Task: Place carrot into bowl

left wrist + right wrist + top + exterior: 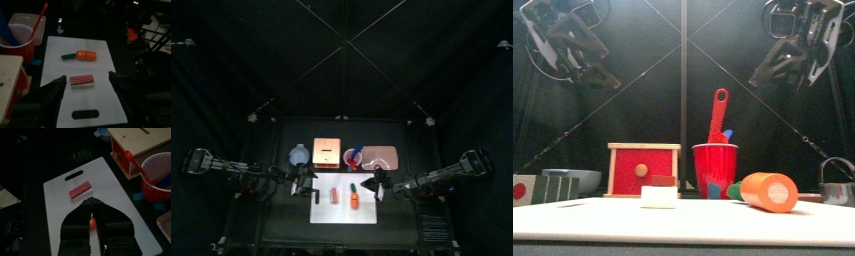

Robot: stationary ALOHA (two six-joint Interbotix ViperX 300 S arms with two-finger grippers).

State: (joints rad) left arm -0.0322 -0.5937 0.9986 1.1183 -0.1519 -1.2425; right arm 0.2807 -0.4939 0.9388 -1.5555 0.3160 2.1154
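Observation:
The carrot (pixel 85 55), orange with a green tip, lies on a white cutting board (pixel 100 107); it also shows as the carrot (pixel 354 194) and the carrot (pixel 766 190). The pale grey-blue bowl (pixel 299 154) stands at the table's left, apart from the board, and shows low at the left as the bowl (pixel 577 180). My left gripper (pixel 88 95) hangs open above the board's near end, holding nothing. My right gripper (pixel 91 203) is slightly open and empty, high over the carrot, whose orange shows between its jaws. Both arms hang well above the table in the front view.
A red-and-white striped block (pixel 82 80) lies on the board beside the carrot. Behind stand a wooden box with a red face (pixel 644 170), a red cup (pixel 716 170) with a red utensil, a tan board (pixel 381 157) and a metal cup (pixel 838 186).

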